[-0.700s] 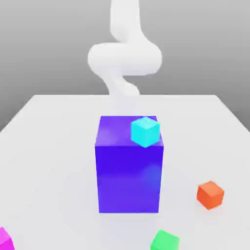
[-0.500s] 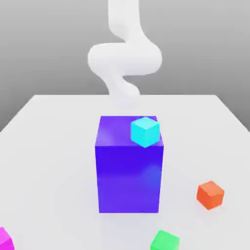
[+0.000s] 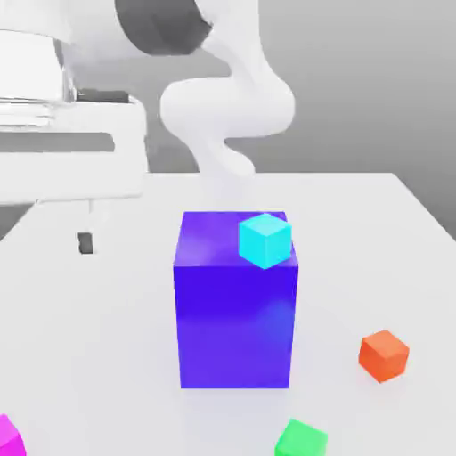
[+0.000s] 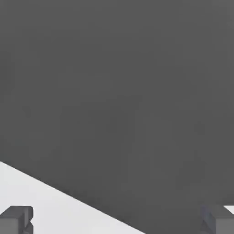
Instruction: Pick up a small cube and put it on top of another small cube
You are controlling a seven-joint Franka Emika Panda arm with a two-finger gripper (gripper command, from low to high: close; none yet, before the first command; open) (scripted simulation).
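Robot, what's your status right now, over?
Gripper jaws open, empty. Magenta cube and green cube apart on the table, untouched. Big blue block stands behind and between them, cyan cube on it.

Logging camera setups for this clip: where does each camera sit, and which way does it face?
Exterior view: off the arm, low beyond the table, facing the blue block, cyan cube, orange cube, green cube and magenta cube; the white arm and hand show.
Hand view: on the hand, facing the table's edge and grey backdrop; fingers spread wide.
Shared: the table and a fingertip.
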